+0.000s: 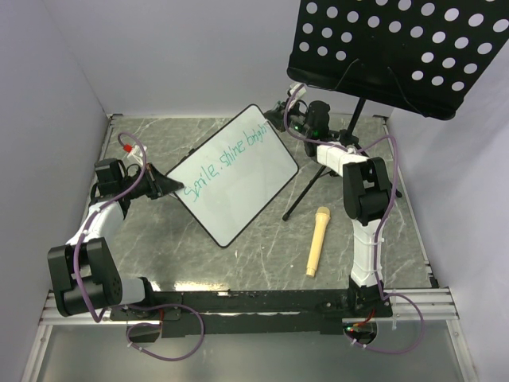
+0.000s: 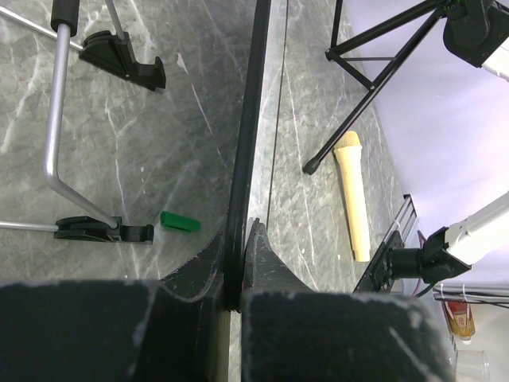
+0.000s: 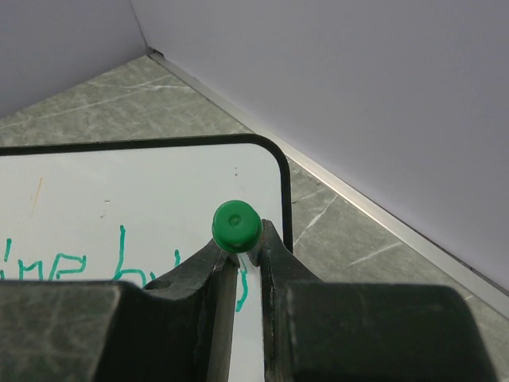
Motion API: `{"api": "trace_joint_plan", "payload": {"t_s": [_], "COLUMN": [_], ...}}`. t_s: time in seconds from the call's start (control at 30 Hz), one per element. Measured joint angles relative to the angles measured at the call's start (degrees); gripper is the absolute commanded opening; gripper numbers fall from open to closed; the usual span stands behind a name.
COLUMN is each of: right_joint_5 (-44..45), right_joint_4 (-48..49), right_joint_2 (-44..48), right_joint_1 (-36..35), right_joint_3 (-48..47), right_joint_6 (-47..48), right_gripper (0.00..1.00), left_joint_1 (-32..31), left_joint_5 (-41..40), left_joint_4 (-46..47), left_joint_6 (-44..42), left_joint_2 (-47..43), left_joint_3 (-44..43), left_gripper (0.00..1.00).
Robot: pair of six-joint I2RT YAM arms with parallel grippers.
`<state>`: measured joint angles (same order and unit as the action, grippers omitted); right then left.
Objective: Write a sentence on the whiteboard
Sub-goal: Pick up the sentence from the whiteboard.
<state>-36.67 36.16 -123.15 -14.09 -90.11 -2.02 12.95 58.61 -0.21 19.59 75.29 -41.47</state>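
— What does your left side have?
— My left gripper (image 2: 241, 259) is shut tight on the black frame of the whiteboard (image 1: 238, 179), at the corner nearest the left edge of the table (image 1: 238, 270). It steadies the board and holds nothing else.
— Where does the board lie?
— Mid-table, propped up, with its long axis running from near left to far right. The sentence (image 1: 225, 163) follows the upper long edge in teal, on the same diagonal.
— And the right side?
— My right gripper (image 3: 242, 251) is closed on the marker (image 3: 236, 224), green butt end up, over the board's far right corner. The tip is hidden, so I cannot tell whether it touches.
— Which way does the writing lie from those fingers?
— All of it lies to their left, toward my left gripper. The last word ends just under them, so I judge the line nearly or fully written. My right arm is the nearer one to that end, and any closing stroke or lift starts there.
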Motion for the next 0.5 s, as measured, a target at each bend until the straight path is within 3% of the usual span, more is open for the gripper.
{"api": "trace_joint_plan", "payload": {"t_s": [0.5], "right_joint_5": [0.0], "right_joint_4": [-1.1], "right_joint_2": [-1.1], "right_joint_1": [0.0], "right_joint_3": [-1.9], "right_joint_6": [0.2], "right_gripper": [0.0], "left_joint_1": [0.0], "left_joint_5": [0.0], "left_joint_4": [0.0], "left_joint_6": [0.0], "left_joint_2": [0.0], "left_joint_3": [0.0], "left_gripper": [0.01]}}
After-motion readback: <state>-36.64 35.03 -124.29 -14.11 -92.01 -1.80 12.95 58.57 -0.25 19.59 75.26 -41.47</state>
